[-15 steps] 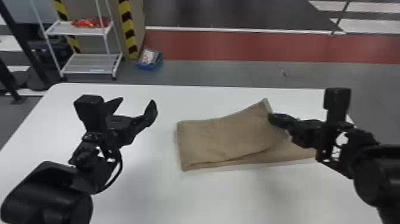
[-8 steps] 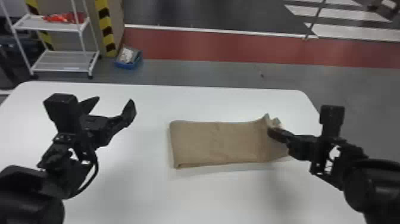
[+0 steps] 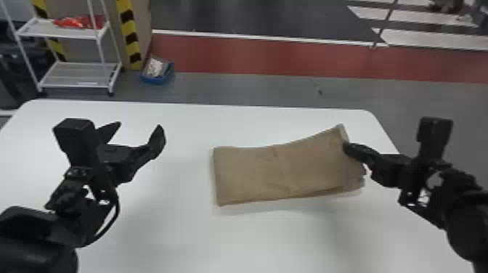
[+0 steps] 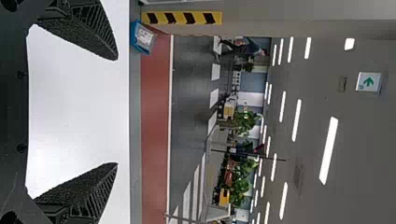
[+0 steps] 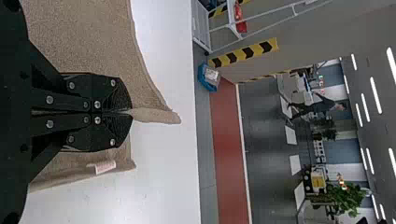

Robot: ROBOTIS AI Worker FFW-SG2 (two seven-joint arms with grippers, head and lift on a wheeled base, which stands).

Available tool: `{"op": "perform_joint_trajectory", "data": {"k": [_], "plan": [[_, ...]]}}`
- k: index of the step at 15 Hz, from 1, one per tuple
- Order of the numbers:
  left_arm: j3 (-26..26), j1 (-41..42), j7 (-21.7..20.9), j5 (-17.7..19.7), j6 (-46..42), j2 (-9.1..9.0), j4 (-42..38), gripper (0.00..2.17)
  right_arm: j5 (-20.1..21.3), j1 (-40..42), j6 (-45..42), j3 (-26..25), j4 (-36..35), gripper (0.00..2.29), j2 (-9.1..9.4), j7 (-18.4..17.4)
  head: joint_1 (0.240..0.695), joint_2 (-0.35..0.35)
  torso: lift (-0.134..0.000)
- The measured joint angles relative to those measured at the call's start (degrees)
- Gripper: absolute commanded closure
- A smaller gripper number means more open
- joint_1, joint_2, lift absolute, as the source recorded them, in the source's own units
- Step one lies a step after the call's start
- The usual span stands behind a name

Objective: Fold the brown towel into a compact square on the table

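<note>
Brown towel [image 3: 268,170]: we held one end raised, presumably for folding. Right gripper [image 5: 131,112]: jaws clenched it. Left gripper [image 4: 116,111]: jaws gaped.

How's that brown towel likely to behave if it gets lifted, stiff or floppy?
The brown towel is probably floppy: its held edge bends up at the right gripper while its other end lies flat. Its rough-looking weave likely won't slip easily.
</note>
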Motion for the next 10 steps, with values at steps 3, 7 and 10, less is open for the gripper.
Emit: {"op": "perform_joint_trajectory", "data": {"k": [3,7,10], "plan": [[-0.04,0.34,-0.04,-0.03,0.0,0.0,-0.13,0.08,0.7,-1.05,-2.57,-0.42,5.92,1.32,-1.22,0.52,0.695,-0.186,-0.124],[-0.17,0.59,-0.02,-0.12,0.25,-0.06,-0.13,0.08,1.79,-2.34,-5.57,1.92,9.96,1.32,-1.17,1.2,0.695,-0.179,-0.124],[0.17,0.76,-0.02,-0.11,0.52,0.0,-0.17,0.08,-0.13,-1.72,-4.98,-0.13,6.79,1.32,-1.42,1.49,0.695,-0.177,-0.124]]}}
